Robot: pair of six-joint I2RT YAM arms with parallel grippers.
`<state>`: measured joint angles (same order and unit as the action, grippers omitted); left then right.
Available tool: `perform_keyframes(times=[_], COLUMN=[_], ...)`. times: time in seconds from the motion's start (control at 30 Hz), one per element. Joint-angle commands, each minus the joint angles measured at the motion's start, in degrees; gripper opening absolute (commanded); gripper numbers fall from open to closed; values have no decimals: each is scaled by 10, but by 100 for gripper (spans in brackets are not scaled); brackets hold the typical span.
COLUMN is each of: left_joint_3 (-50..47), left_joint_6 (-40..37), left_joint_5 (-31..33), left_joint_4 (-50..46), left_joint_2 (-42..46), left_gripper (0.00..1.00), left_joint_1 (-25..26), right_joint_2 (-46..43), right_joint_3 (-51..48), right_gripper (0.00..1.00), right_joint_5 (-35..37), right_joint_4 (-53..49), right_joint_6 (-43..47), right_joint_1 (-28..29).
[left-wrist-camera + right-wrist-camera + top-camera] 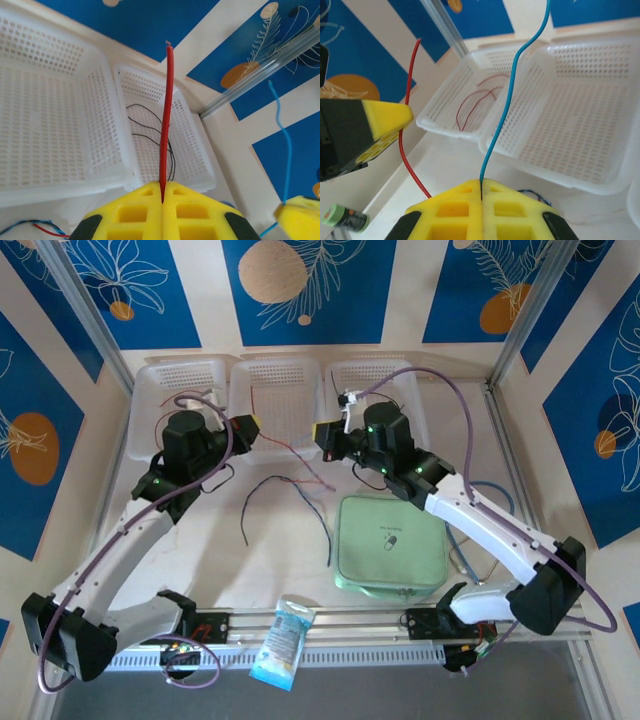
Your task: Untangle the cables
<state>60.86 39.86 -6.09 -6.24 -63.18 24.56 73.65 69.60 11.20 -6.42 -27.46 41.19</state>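
Operator, your left gripper (163,192) pinches the red cable (166,115), your right gripper (481,192) the blue cable (512,85), each running straight ahead.

The red cable (166,125) and blue cable (507,105) each stick out from a pinched end; a dark cable (284,479) lies arched.

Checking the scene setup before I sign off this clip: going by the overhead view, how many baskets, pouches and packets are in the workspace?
White baskets: 3
Green pouch: 1
Blue-and-white packet: 1
Total: 5
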Motion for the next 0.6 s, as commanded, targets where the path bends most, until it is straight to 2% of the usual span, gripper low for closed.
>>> perform_keyframes(times=[0.0,0.33,0.57], left_joint_3=[57,160,205], left_joint_6=[-77,-185,-229], left_joint_5=[28,78,116], left_joint_4=[-36,-61,-32], left_joint_2=[9,9,0], left_gripper=[0,0,0], left_joint_1=[1,1,1], right_joint_2=[-25,-49,-63], right_joint_3=[14,71,122], right_gripper=[0,0,0], right_joint_5=[61,131,133], right_joint_4=[34,76,81], right_joint_6=[2,47,88], right_joint_1=[3,2,-5])
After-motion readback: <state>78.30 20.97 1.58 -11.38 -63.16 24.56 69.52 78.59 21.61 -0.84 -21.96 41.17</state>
